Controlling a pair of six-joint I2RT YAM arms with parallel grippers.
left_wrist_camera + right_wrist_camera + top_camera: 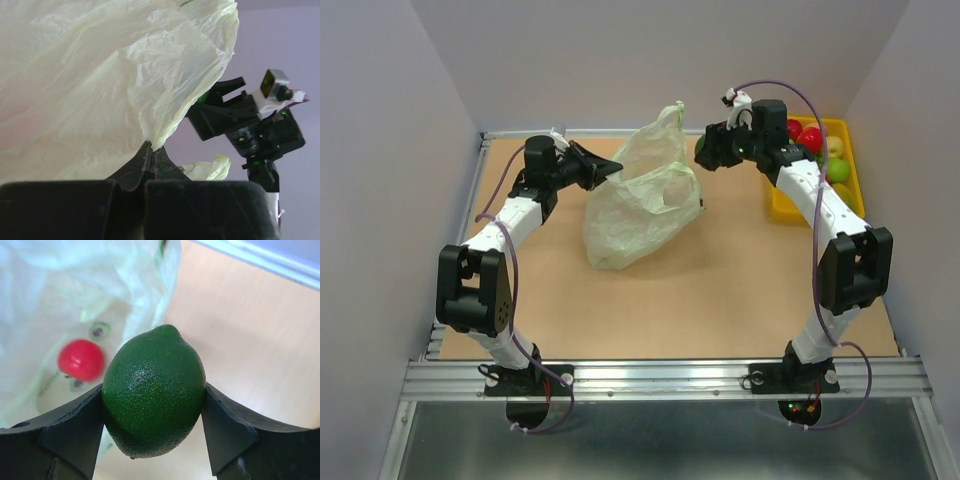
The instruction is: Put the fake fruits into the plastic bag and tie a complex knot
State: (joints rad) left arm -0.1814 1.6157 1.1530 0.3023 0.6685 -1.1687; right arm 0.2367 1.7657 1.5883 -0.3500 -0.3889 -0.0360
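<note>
While the left jaws pinch shut on an edge of the bag point(640, 205), lifting it off the counter point(720, 300), the right jaws clamp a lime point(154, 390) just beside its raised top — a red fruit point(80, 359) shows inside the plastic, more fruits point(810, 137) sit in the tray point(781, 206).

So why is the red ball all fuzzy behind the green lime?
Right wrist view: focus sits on the near lime, so the red ball and bag behind go soft; left wrist view: the bag looks bright and washed out.
</note>
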